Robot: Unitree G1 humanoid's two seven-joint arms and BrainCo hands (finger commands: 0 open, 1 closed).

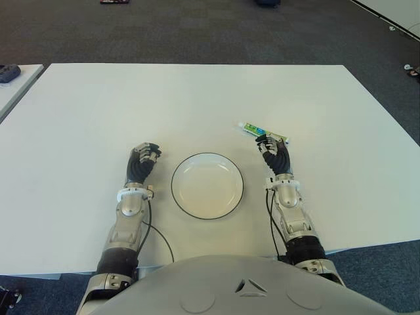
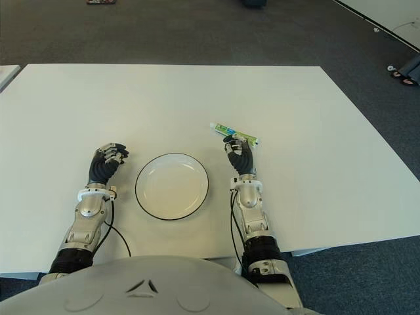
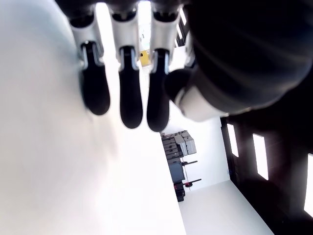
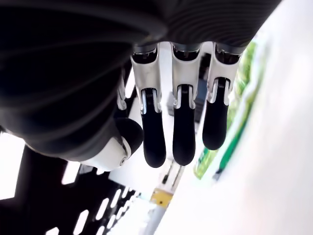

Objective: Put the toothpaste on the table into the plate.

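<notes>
White rectangular table (image 1: 197, 98) on dark grey carpet (image 1: 197, 33).
Green toothpaste tube (image 1: 262, 131) lies seemingly just past the unclenched right hand (image 1: 275, 156); left hand (image 1: 141, 164) relaxed beside the white dark-rimmed plate (image 1: 207, 185).

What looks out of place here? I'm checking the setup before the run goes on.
Nothing stands out. The toothpaste lies flat on the table, at a slant, just beyond the right hand, whose fingers are open and not holding it. The plate is empty and whole. The left hand shows left of the plate.
</notes>
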